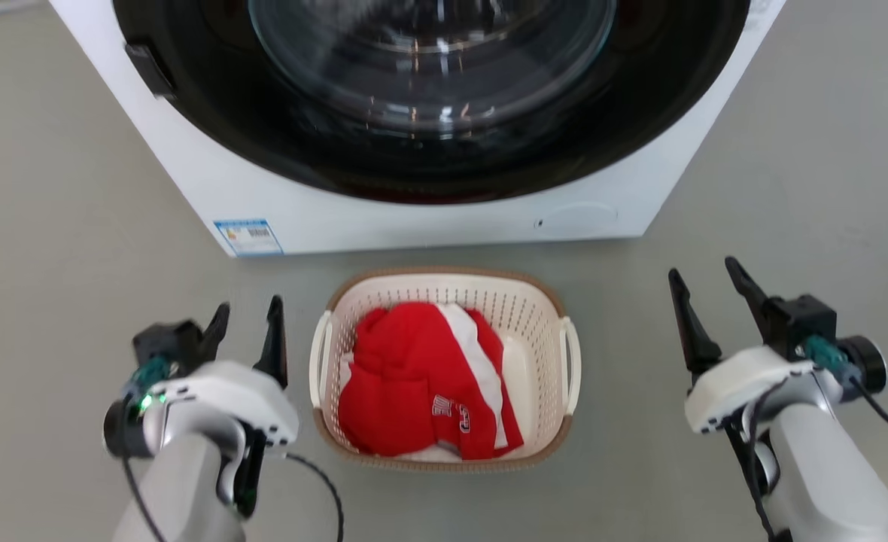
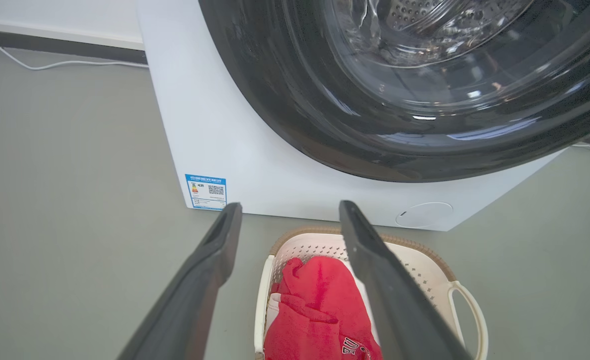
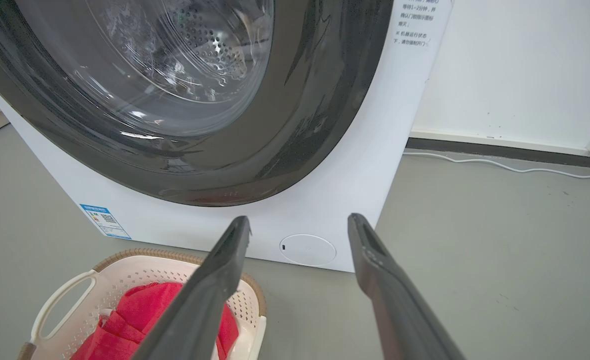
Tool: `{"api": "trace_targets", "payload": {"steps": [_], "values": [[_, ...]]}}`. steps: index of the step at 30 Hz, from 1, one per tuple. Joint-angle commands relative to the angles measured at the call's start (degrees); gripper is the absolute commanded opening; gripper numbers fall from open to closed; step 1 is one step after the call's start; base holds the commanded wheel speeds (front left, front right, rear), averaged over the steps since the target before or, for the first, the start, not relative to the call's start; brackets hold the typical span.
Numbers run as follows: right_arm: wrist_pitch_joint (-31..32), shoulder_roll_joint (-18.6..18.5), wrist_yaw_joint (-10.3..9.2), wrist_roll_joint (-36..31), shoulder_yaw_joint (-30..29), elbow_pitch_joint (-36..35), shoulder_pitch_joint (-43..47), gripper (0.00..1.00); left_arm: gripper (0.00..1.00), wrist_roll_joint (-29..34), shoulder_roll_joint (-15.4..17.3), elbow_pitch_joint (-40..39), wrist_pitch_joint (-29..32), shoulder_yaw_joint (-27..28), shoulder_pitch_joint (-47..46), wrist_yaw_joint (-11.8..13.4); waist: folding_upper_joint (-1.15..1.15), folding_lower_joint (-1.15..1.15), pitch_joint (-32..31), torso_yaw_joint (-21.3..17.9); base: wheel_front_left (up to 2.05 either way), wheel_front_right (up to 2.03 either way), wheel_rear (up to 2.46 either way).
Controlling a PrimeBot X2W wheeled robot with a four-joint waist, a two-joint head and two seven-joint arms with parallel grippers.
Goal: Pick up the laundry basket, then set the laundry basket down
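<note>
The laundry basket, cream-white and perforated with a brown woven-look rim, sits on the grey floor in front of the washer, holding red and white clothes. Its white loop handles stand at the left and right sides. My left gripper is open just left of the basket, apart from its handle. Farther out on the basket's right side, my right gripper is open with nothing between its fingers. The basket lies low in the left wrist view, and at the lower left in the right wrist view.
A white front-loading washer with a dark round glass door stands right behind the basket. A white cable runs along the floor by the wall on the right, another cable on the left. Open grey floor lies on both sides.
</note>
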Motion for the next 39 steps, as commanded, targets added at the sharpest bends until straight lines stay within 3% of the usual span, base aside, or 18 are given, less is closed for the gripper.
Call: {"api": "trace_targets", "payload": {"steps": [1, 15, 28, 29, 34, 39], "values": [[-0.79, -0.78, 0.35, -0.27, 0.86, -2.85, 2.65, 1.00, 1.00, 0.56, 1.07, -3.29, -0.34, 3.02, 2.70, -0.79, 0.00, 0.00, -3.18, -0.10, 0.00, 0.00, 0.00], [-0.79, -1.38, 0.35, -0.25, -2.12, -13.10, 13.77, 1.00, 1.00, 4.43, 1.34, -15.15, -0.34, 9.56, 16.02, -2.55, 0.00, 0.00, -10.78, -0.69, 0.00, 0.00, 0.00], [-0.79, 0.73, 0.35, -0.93, -6.17, -21.53, 22.56, 1.00, 1.00, 5.65, 0.13, -22.65, -0.34, 13.36, 25.69, -3.35, 0.00, 0.00, -14.32, -1.81, 0.00, 0.00, 0.00], [-0.79, 0.83, 0.35, -0.96, -6.33, -21.80, 22.82, 0.00, 0.00, 5.47, -0.02, -23.03, -0.34, 13.45, 26.25, -3.49, 0.00, 0.00, -14.38, -1.89, 0.00, 0.00, 0.00], [0.20, 2.26, -0.06, -0.38, -7.32, -17.35, 24.35, 0.00, 0.00, 4.62, -1.58, -18.31, 0.12, 11.52, 28.25, -3.19, 0.00, 0.00, -14.42, -1.85, 0.00, 0.00, 0.00], [1.31, 2.35, -0.05, 3.14, -7.67, -17.37, 23.93, 0.00, 0.00, 1.66, -1.61, -18.52, 1.18, 11.82, 27.77, -3.30, 0.00, 0.10, -14.54, -1.76, 0.00, 0.00, 0.00]]}}
